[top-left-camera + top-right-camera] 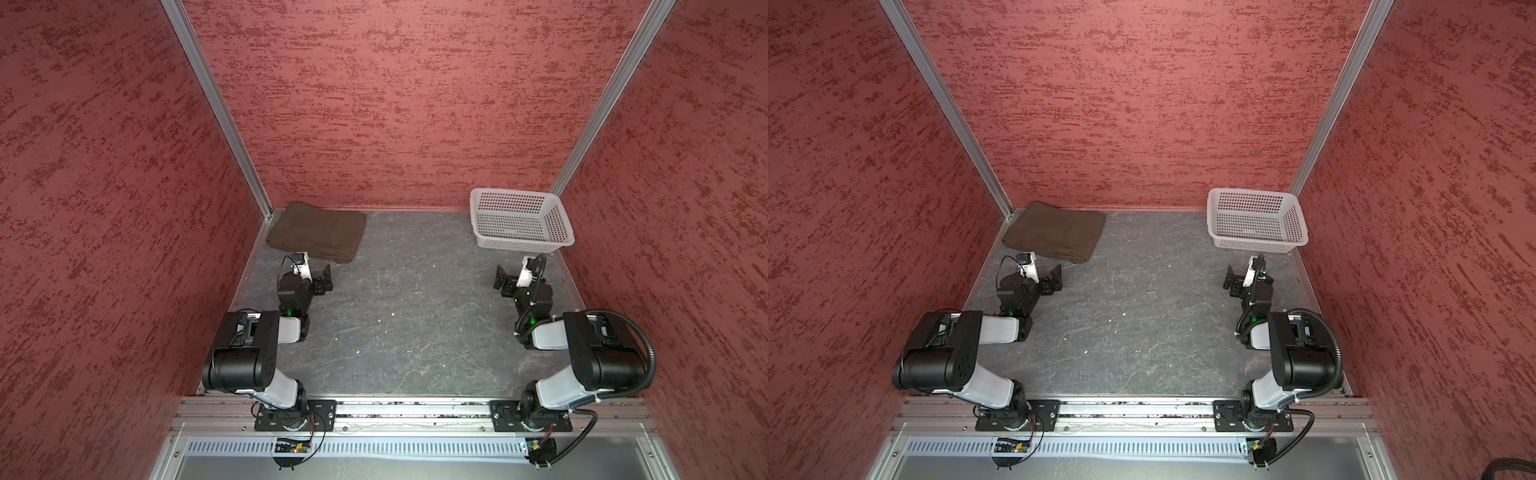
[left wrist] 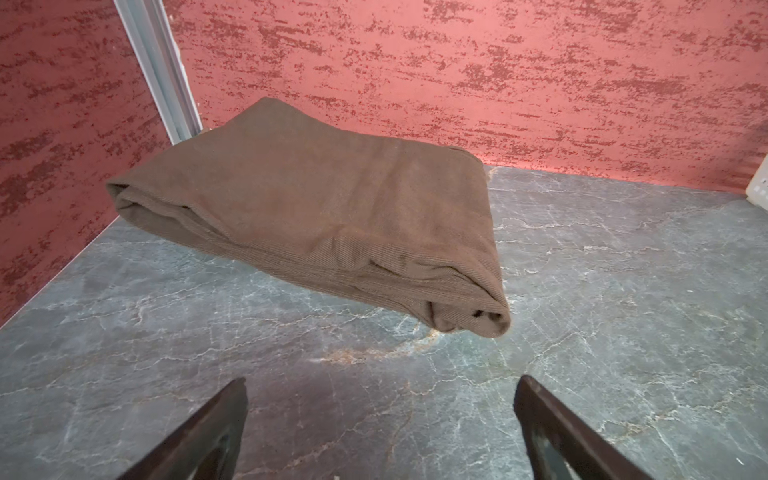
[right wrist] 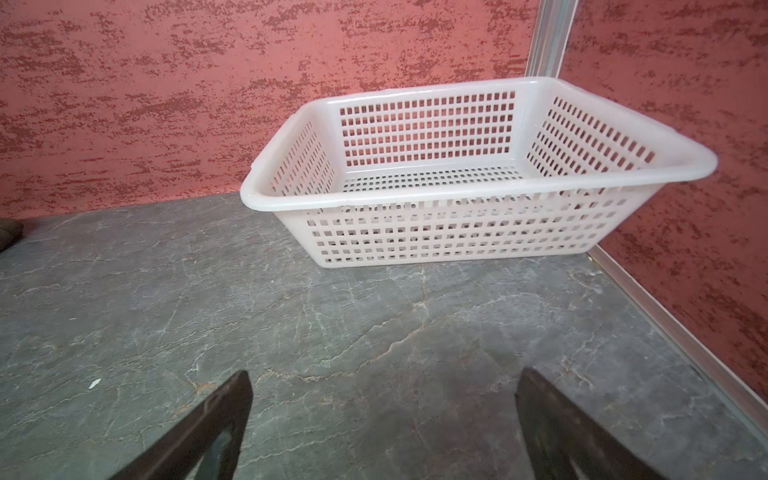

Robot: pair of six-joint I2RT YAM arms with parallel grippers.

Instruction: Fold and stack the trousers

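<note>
The trousers [image 1: 318,230] [image 1: 1054,230] lie as a folded dark brown bundle in the far left corner of the table, against the walls. In the left wrist view the trousers [image 2: 316,212] fill the middle, their rolled edge facing the camera. My left gripper [image 1: 324,280] [image 1: 1054,278] [image 2: 380,384] hovers just in front of them, open, with only bare table between its fingers. My right gripper [image 1: 505,282] [image 1: 1233,278] [image 3: 384,378] stands open and empty on the right side, a short way in front of the basket. A sliver of the trousers [image 3: 8,232] shows at the right wrist view's edge.
A white perforated basket [image 1: 511,191] [image 1: 1250,191] [image 3: 457,195] stands empty in the far right corner. The grey marbled table [image 1: 415,311] is boxed in by red textured walls on three sides. Both arm bases sit on the rail at the near edge.
</note>
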